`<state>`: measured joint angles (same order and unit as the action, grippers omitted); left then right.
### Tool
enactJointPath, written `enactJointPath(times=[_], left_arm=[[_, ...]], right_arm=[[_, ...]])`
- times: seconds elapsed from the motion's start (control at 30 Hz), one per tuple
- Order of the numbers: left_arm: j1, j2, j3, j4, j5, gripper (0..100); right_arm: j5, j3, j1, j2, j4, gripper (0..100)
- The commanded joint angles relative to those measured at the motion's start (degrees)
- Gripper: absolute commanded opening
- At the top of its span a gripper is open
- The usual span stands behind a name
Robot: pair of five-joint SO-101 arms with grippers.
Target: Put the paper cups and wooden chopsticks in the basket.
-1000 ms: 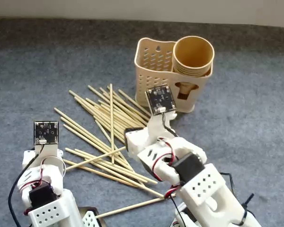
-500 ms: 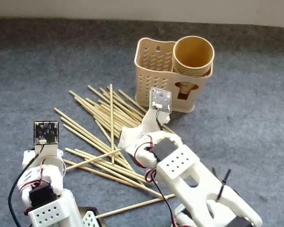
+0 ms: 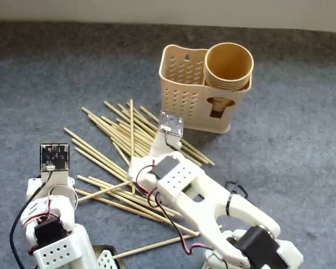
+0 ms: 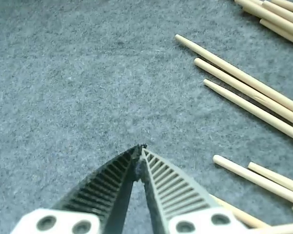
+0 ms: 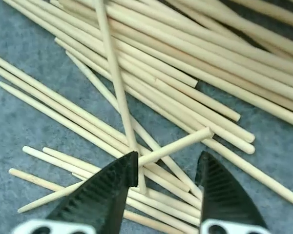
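Wooden chopsticks [image 5: 185,53] under right end effector [image 5: 168,158] spread wide, left end effector [image 4: 140,148] pinched closed over carpet [image 4: 63,73], cups [image 3: 228,64] in basket [image 3: 182,78]

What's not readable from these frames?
High view: chopsticks beneath the right arm, covered by it.
High view: how many cups are nested; the basket wall and the top cup hide them.
Left wrist view: chopstick lengths past the shut left gripper, cut off by the edge.
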<state>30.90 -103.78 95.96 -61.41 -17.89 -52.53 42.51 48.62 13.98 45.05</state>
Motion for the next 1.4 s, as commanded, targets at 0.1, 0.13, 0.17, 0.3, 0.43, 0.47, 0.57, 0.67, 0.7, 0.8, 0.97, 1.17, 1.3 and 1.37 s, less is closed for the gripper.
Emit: enactJointPath(times=[0.1,0.13,0.17,0.3,0.43,0.47,0.57,0.67,0.7,0.8,0.97,1.17,1.3,1.37], left_arm=[[0.92,-0.84,1.19,0.09,-0.44,1],[0.92,-0.84,1.19,0.09,-0.44,1],[0.92,-0.84,1.19,0.09,-0.44,1],[0.92,-0.84,1.19,0.09,-0.44,1],[0.92,-0.84,1.19,0.09,-0.44,1],[0.92,-0.84,1.19,0.09,-0.44,1],[0.92,-0.84,1.19,0.09,-0.44,1],[0.92,-0.84,1.19,0.0,-0.44,1],[0.92,-0.84,1.19,0.0,-0.44,1],[0.92,-0.84,1.19,0.0,-0.44,1],[0.92,-0.84,1.19,0.0,-0.44,1],[0.92,-0.84,1.19,0.0,-0.44,1],[0.92,-0.84,1.19,0.0,-0.44,1],[0.92,-0.84,1.19,0.0,-0.44,1]], right_arm=[[-0.7,-5.58,-0.13,-4.79,-0.22,19.9],[-0.7,-5.85,-0.75,-5.32,-0.22,19.9],[-0.88,-5.85,-1.45,-5.58,-0.22,19.9],[-2.9,-5.67,-4.09,-5.49,0.04,19.8],[-2.99,-5.49,-4.44,-5.49,0.04,19.8],[-3.08,-5.41,-4.44,-5.49,0.04,19.8],[-3.08,-5.41,-4.44,-5.49,0.04,19.3],[-3.08,-5.41,-4.44,-5.49,0.04,13.5],[-3.08,-5.49,-4.44,-5.49,0.04,11.0],[-2.99,-5.67,-4.53,-5.49,0.04,6.4],[-2.99,-5.58,-5.93,-5.49,0.13,5.5],[-2.99,-5.76,-7.43,-5.41,0.13,5.4],[-2.81,-5.76,-7.6,-5.41,0.13,0.5],[-2.73,-5.76,-7.6,-5.41,0.13,1.0]])
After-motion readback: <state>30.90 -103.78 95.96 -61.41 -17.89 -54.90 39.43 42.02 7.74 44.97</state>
